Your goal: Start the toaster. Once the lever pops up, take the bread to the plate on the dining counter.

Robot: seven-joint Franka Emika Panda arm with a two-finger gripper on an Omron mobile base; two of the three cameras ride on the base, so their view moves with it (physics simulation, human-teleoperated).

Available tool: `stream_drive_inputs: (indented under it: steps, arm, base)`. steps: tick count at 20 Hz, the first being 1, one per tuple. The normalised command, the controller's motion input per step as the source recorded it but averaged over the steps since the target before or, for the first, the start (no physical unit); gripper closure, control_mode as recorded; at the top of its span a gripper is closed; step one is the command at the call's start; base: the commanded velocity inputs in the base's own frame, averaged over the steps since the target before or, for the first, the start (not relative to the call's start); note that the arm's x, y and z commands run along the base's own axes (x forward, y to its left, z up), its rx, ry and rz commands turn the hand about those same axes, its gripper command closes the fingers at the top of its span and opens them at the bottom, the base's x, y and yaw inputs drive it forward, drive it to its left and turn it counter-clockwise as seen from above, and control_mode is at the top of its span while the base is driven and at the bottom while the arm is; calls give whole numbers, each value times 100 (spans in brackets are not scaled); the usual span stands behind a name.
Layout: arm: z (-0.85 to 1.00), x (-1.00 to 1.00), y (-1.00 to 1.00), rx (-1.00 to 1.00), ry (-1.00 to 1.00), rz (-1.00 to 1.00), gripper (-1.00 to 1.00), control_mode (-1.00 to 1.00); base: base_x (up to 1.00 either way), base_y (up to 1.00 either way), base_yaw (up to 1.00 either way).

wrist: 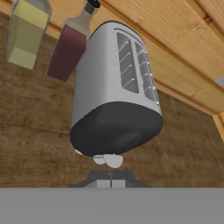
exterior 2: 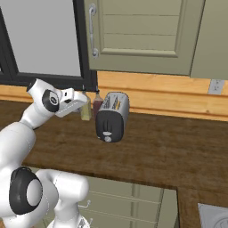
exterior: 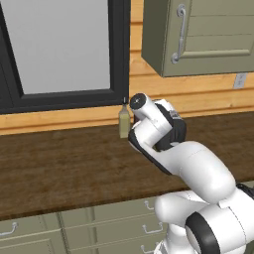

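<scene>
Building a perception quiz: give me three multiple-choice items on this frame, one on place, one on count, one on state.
1. Where does the toaster stand?
A. on the wood-grain counter by the wall
B. inside the cabinet
C. on the floor

2. How many bottles stand beside it?
A. none
B. two
C. four

3. How are the gripper's jaws?
A. wide open
B. shut on a bottle
C. shut, holding nothing

Answers: 1 A, it sits on the counter below the cabinet. 2 B, a yellow bottle and a dark red bottle. 3 C, the tips meet just before the toaster's dark end.
</scene>
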Motion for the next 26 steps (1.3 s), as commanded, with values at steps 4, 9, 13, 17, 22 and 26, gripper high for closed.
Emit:
stream_drive_inputs:
  steps: [4,9,13,17,22,26]
  arm:
    - [0,0,0,0,0,0,100,-100]
    - [0,0,0,0,0,0,100,-100]
    - [0,0,0,0,0,0,100,-100]
    - [0,0,0,0,0,0,100,-100]
    - [0,0,0,0,0,0,100,-100]
    - [0,0,0,0,0,0,100,-100]
  base:
    - [0,0,0]
    - [0,0,0]
    - [0,0,0]
    - [0,0,0]
    - [0,0,0]
    - [0,0,0]
